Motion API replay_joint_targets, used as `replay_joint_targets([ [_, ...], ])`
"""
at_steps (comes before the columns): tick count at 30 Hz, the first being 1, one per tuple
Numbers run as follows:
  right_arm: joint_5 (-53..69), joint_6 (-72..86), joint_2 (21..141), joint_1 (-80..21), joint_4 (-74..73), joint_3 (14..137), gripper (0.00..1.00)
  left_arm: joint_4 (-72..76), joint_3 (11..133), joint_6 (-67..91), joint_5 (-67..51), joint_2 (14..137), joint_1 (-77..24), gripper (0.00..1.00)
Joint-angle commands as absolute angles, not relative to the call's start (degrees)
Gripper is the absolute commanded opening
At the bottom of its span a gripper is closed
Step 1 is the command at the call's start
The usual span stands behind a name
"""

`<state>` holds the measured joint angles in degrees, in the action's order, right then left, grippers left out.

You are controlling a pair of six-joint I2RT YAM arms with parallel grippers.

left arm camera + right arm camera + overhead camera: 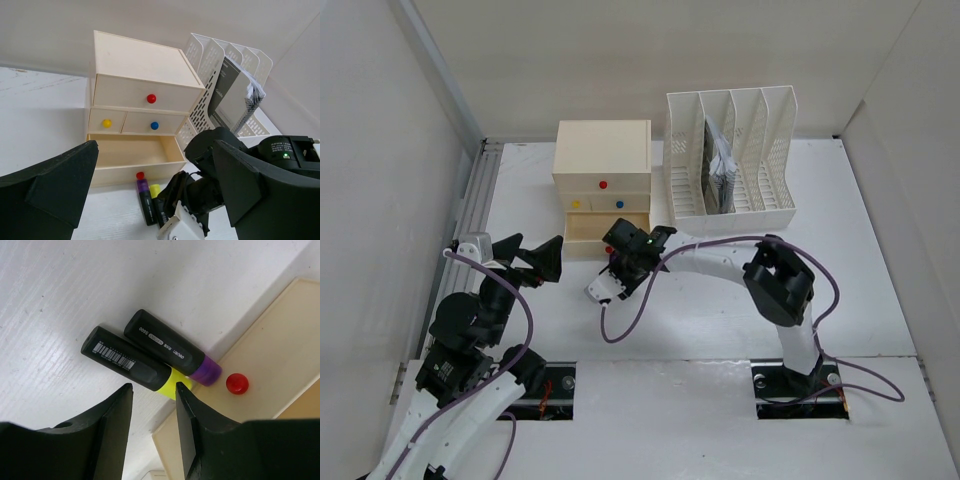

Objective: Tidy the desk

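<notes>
Two black highlighters lie side by side on the white desk [880, 300], their caps against the front of the pulled-out bottom drawer [132, 152]. One has a purple cap [165, 345], the other a yellow cap [130, 362]. My right gripper [154, 386] hovers just over the yellow-capped one, open, with nothing between its fingers. The drawer's red knob [237, 383] sits beside the purple cap. My left gripper [535, 258] hangs wide open to the left of the drawer, holding nothing.
The cream drawer box [602, 150] stands at the back, its two upper rows shut. Right of it stands a white slotted file rack [730, 160] holding a booklet. Pale walls ring the desk, and purple cables trail from both arms.
</notes>
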<state>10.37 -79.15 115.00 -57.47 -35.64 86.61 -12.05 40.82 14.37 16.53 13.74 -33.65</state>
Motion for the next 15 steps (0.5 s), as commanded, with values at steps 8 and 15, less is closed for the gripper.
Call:
replay_joint_targets([
  [8,12.7,-85.7,117.6,-57.9,-38.1,89.8,0.45,-10.3,40.7,13.6,16.2,13.9,-33.4,0.98],
  [15,13.8,-87.4,120.0,-57.9,-39.5,91.1,0.45,-10.3,40.7,13.6,16.2,13.9,-33.4,0.98],
])
